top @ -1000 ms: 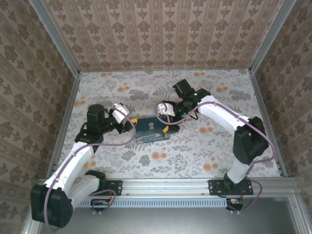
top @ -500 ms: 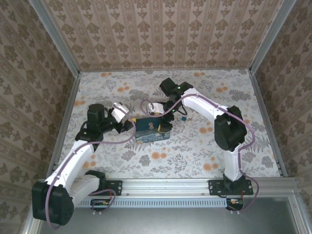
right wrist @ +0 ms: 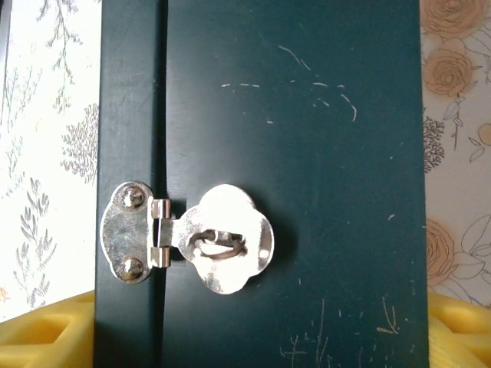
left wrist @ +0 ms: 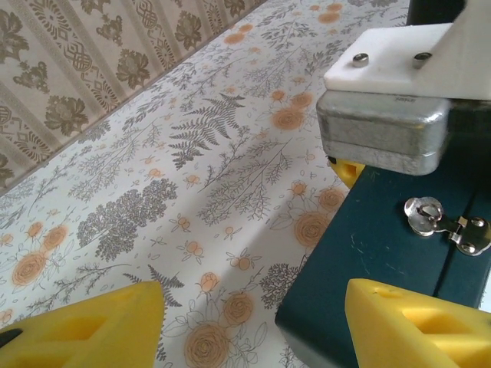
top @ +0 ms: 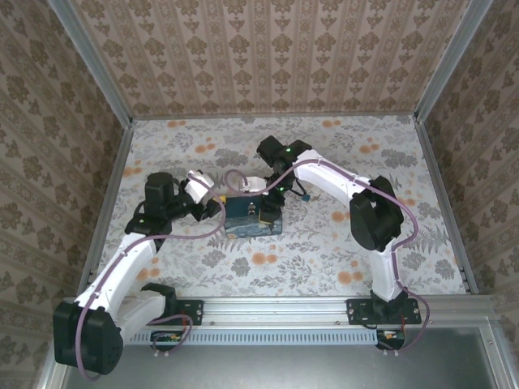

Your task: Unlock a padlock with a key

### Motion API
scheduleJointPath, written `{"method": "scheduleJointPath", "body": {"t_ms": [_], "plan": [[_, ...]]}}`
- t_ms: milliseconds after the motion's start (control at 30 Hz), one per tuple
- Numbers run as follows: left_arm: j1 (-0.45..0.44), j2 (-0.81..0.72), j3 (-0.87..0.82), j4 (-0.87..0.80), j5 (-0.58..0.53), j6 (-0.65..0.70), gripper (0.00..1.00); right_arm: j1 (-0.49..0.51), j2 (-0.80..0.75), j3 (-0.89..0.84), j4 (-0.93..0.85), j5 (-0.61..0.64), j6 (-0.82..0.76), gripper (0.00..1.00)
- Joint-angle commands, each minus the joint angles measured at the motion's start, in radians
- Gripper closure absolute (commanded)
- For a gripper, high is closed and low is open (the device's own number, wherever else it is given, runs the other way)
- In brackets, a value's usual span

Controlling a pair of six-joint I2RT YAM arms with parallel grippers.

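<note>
Apparently off the hasp (right wrist: pixel 180 238) already: look for the padlock (top: pixel 306 196) as a tiny blue-teal speck lying on the surface (top: pixel 340 243), just right of the dark teal box (top: pixel 242 223) and apart from it. Expect light, hard, slick metal, prone to skid or spin under a push; best to pinch across the flat body, leaving shackle and keyhole free. Note that silver hasp on the box, loop bare. Find the right end effector (right wrist: pixel 253 326) above the box, pads at either side of it; cannot tell whether gripping or merely flanking. See the left end effector (left wrist: pixel 253 299) open, empty, high by the box's left end, one yellow finger beside the corner.
</note>
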State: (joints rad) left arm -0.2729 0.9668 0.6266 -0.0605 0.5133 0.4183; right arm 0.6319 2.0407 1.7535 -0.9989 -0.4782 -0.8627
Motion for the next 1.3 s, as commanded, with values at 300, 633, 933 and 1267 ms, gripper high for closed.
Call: {"method": "scheduleJointPath", "body": {"t_ms": [300,633,933,1267], "plan": [[0.028,-0.008,0.022,0.033,-0.01,-0.04,0.35,-0.195,-0.017,-0.167,0.472,-0.522,0.742,0.63],[0.034,-0.005,0.022,0.036,-0.025,-0.045,0.35,-0.193,0.099,-0.28,1.007,-0.372,1.607,0.63],[0.034,-0.017,0.017,0.039,-0.051,-0.049,0.36,-0.189,0.101,-0.406,1.237,-0.149,2.061,0.46],[0.034,-0.035,0.013,0.04,-0.071,-0.045,0.36,-0.187,0.105,-0.403,1.228,-0.143,1.975,0.15]]}}
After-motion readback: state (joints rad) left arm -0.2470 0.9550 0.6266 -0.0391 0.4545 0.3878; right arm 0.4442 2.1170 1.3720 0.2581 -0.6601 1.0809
